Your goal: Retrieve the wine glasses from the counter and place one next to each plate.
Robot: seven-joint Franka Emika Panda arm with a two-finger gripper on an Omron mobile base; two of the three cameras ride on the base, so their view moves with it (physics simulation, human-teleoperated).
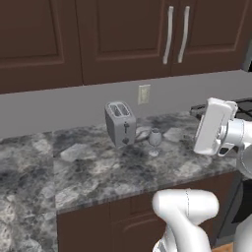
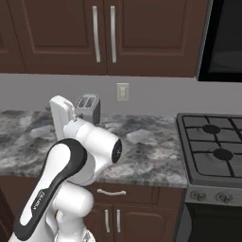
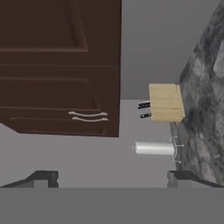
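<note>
Clear wine glass (image 1: 155,137) sits beside toaster (image 1: 120,124) on bench (image 1: 98,167); fingers (image 3: 43,178) spread wide, empty. Nothing fetched yet, task barely begun.

A silver two-slot toaster (image 1: 120,123) stands below a wall outlet (image 1: 143,93); a gas stove (image 2: 212,142), knife block (image 3: 165,103) and paper-towel roll (image 3: 154,148) are about.
</note>
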